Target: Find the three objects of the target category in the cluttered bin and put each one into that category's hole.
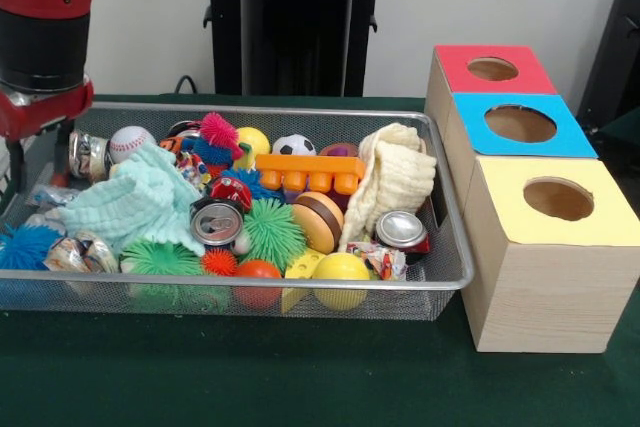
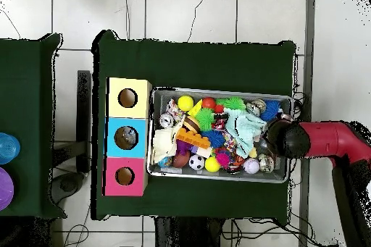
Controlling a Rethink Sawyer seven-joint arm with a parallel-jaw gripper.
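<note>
The red and black arm [image 1: 45, 37] hangs over the end of the large shallow silver wire-mesh tray [image 1: 450, 282] farthest from the boxes. Its gripper [image 2: 279, 130] sits low by that rim, and it's wide open; its fingers show partly in the front view.

Target packets: I count three crinkly clear plastic packets. One multicoloured packet [image 1: 78, 252] lies in the near corner below the arm, one pale packet [image 1: 52, 195] is half buried beside the mint-green cloth [image 1: 135, 202], and one [image 1: 385, 260] sits at the box end, touching a crushed metal can [image 1: 402, 230].

The risk, as I judge it: packets are slippery and wedged under cloth, so a grab could snag the cloth or close on a can instead. Three cans show, shiny enough to be confused.

Three wooden boxes on the green desk [image 1: 300, 377]: red-topped [image 1: 490, 69], blue-topped [image 1: 520, 124], yellow-topped [image 1: 555, 199], one hole each.
</note>
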